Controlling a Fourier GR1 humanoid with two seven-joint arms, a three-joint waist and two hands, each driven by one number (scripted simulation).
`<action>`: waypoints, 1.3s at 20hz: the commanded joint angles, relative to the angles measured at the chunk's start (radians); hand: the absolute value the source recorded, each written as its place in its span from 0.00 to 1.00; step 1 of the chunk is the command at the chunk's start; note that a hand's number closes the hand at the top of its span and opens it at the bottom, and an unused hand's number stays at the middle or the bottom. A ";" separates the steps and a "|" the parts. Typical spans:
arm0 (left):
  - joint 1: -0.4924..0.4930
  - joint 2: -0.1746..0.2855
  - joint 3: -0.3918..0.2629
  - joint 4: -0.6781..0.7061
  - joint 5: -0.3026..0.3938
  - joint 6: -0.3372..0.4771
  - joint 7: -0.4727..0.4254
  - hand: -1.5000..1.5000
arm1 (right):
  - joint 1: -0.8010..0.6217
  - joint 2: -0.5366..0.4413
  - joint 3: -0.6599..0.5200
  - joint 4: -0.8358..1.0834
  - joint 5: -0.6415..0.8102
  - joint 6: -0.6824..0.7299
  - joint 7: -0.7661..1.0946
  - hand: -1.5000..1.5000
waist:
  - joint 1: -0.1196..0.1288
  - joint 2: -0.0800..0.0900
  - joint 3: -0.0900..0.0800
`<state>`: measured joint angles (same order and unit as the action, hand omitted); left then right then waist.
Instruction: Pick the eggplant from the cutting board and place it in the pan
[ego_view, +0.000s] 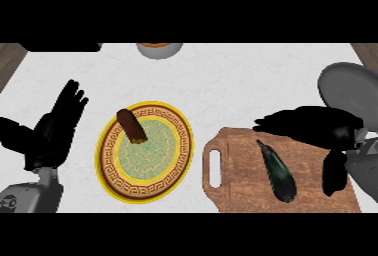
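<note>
A long dark eggplant (277, 171) lies lengthwise on the wooden cutting board (236, 187) at the lower right. My right hand (310, 122) hovers over the board's far edge, just above the eggplant's stem end, fingers stretched out to the left and thumb hanging down at its right; it holds nothing. The grey pan (345, 90) sits at the right edge, partly cut off. My left hand (55, 127) rests open at the left, fingers up.
A yellow patterned plate (159, 187) with a brown sausage-like piece (131, 126) on it lies left of the board. A bowl (159, 48) stands at the far edge, and a dark object (63, 47) at the far left.
</note>
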<state>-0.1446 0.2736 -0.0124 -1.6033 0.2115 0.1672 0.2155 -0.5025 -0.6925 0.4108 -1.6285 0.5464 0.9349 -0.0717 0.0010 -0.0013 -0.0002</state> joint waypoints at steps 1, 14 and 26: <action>-0.025 0.016 0.044 0.021 0.013 -0.023 0.034 0.50 | 0.045 0.028 0.017 -0.010 0.071 0.028 0.014 0.00 | 0.000 0.001 0.000; -0.044 -0.001 0.070 -0.034 -0.013 -0.052 0.101 0.50 | 0.031 0.133 0.058 0.165 0.280 -0.024 -0.095 0.00 | 0.005 0.002 0.000; -0.014 -0.082 0.066 0.025 -0.071 -0.064 -0.007 0.50 | 0.075 0.262 0.008 0.262 0.386 -0.086 -0.155 0.00 | 0.001 0.001 0.000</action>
<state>-0.1683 0.2030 0.0427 -1.5832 0.1443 0.1167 0.2272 -0.4408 -0.4666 0.4381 -1.3742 0.9098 0.8262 -0.2060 0.0030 0.0003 -0.0001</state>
